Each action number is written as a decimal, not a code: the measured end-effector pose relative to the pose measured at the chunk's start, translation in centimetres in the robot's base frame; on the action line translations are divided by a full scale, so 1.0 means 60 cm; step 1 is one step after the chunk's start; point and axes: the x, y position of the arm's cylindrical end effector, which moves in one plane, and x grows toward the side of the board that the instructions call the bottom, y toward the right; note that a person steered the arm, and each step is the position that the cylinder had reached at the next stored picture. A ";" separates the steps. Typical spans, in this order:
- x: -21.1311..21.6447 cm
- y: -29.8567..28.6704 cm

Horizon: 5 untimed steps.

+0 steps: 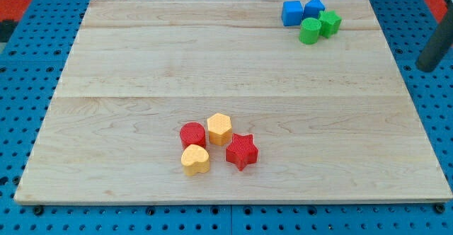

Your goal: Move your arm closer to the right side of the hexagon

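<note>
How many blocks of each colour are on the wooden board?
Red: 2, a cylinder and a star
Yellow: 2, a hexagon and a heart
Blue: 2
Green: 2
Total: 8 blocks

Bright, even light, sharp focus; faint glare on the wooden board (141,65), blocks cast soft shadows.

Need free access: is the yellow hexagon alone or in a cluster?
In a cluster: yellow hexagon adjoins the red cylinder and red star.
</note>
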 end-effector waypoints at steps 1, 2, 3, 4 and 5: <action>0.063 -0.027; 0.129 -0.076; 0.190 -0.157; 0.191 -0.205; 0.192 -0.278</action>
